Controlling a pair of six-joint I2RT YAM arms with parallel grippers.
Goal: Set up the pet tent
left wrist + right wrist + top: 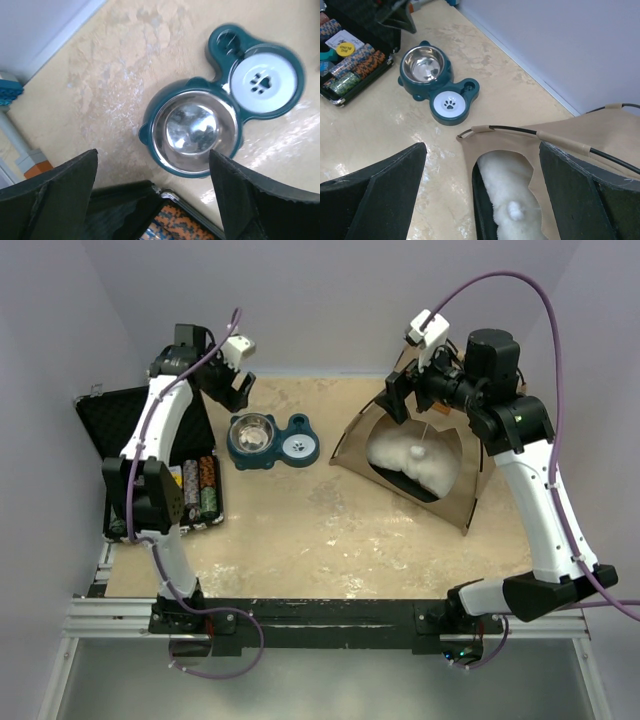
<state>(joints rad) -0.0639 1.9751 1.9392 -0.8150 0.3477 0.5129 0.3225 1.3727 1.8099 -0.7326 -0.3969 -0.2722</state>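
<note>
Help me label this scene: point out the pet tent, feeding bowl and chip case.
pet tent [515,142], right wrist view, tan fabric above the entrance.
feeding bowl [192,127], left wrist view, middle of the steel dish.
chip case [103,430], top view, black inside of the open lid.

I count one pet tent [357,443], one pom-pom [417,450], one teal feeder [272,455] with one steel bowl [252,430] and one paw-print dish [297,446], one black chip case [115,430], and two grippers: left gripper [153,152], right gripper [482,145].
</note>
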